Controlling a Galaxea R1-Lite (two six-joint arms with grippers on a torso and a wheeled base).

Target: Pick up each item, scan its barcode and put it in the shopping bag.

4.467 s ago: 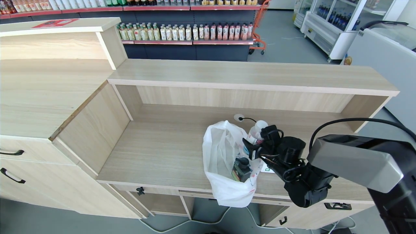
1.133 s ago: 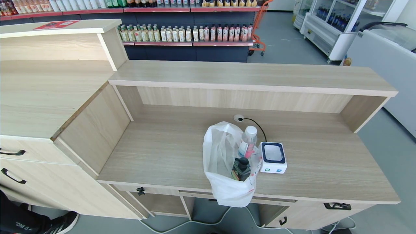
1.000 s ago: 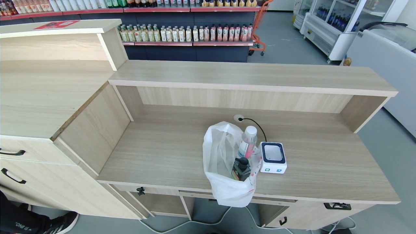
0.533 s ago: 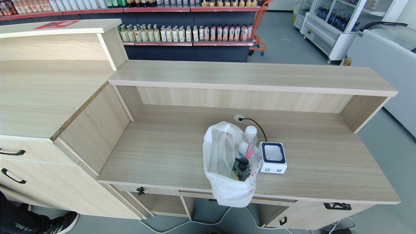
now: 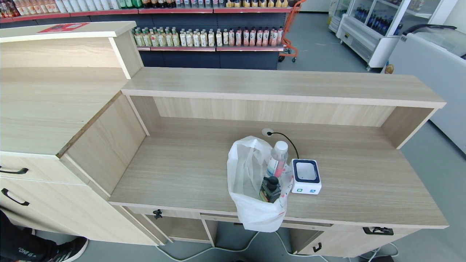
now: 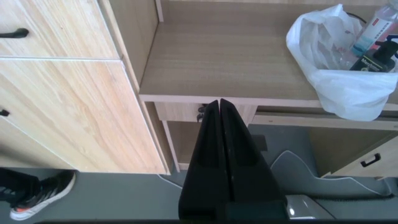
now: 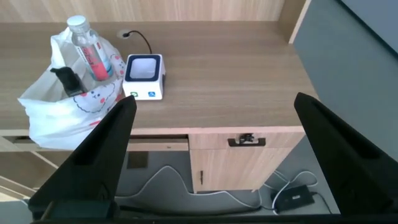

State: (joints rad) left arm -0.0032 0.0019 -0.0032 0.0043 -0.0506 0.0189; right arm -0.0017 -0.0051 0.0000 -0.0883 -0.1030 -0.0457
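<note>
Looking down from the head view, the wooden counter carries one white shopping bag at its front edge, its bottom sagging over the lip. One white scanner sits just beside the bag on the robot's right, with a black cable running from behind it to a hole in the counter top. That view also takes in a shelf of drink bottles in the shop behind.

The left wrist view adds the left gripper: its two dark fingers are pressed flat together with nothing between them, held out in front of the counter and well apart from the bag.

The right wrist view adds the right gripper: its fingers are spread wide and hold nothing. It hangs in front of the counter, with a black drawer handle below the top.

Two items stand in the bag. One is a clear bottle with a white cap and pink label, leaning at the far side. The other is a dark bottle with a black cap, nearer the front.
</note>
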